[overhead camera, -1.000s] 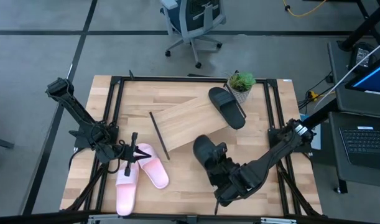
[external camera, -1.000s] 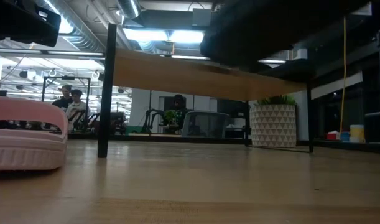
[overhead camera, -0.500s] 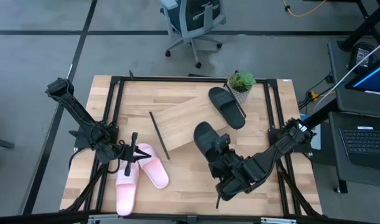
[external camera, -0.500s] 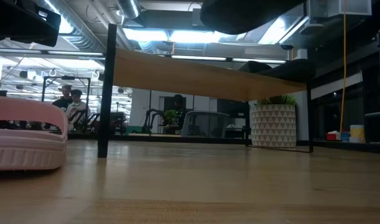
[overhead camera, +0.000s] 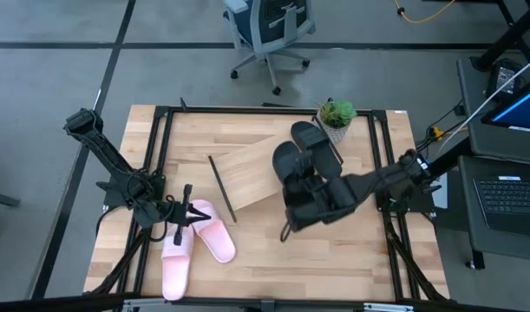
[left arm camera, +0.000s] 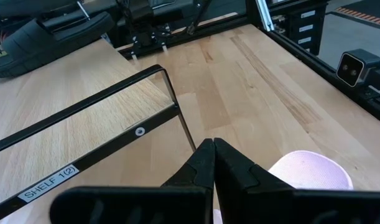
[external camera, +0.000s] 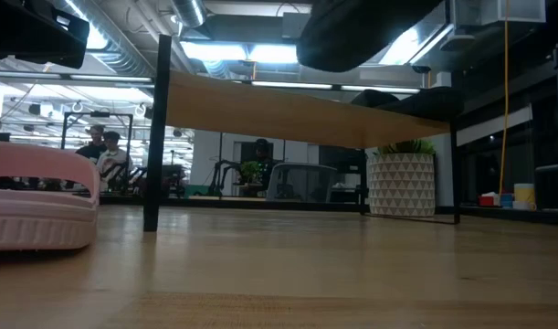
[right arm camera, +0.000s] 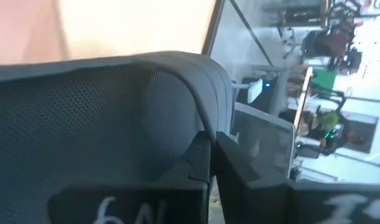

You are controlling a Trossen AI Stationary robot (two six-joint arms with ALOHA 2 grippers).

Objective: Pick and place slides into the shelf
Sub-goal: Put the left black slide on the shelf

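One black slide [overhead camera: 315,146] lies on the slanted light-wood shelf [overhead camera: 251,169], near its far right end. My right gripper [overhead camera: 301,198] is shut on the second black slide [overhead camera: 288,163], which hangs in the air over the shelf's right part and shows high up in the low view [external camera: 361,32]. Two pink slides [overhead camera: 211,230] [overhead camera: 176,264] rest sole-down on the table near the left. My left gripper [left arm camera: 213,149] is shut, just over the nearer pink slide [left arm camera: 309,172], by the shelf's black end rod [left arm camera: 174,102]; I see no touch. My right gripper pinches the black slide between its two fingers at a curved rim [right arm camera: 199,121] beside the mesh-lined inner face; which part of the slide that is, I cannot tell. The fingers come from the table's near side. The slide is lifted clear of table and shelf.
A small potted plant in a patterned white pot [overhead camera: 336,117] [external camera: 402,183] stands at the far right corner, close to the shelf's end. Black frame rails [overhead camera: 160,139] run along the table's sides. Bare tabletop [overhead camera: 334,260] lies near the right.
My right gripper has carried the black slide up and toward the table's far edge, from above the near-right tabletop to over the shelf's right part, turning as it went. The left arm and the other slides have kept still.
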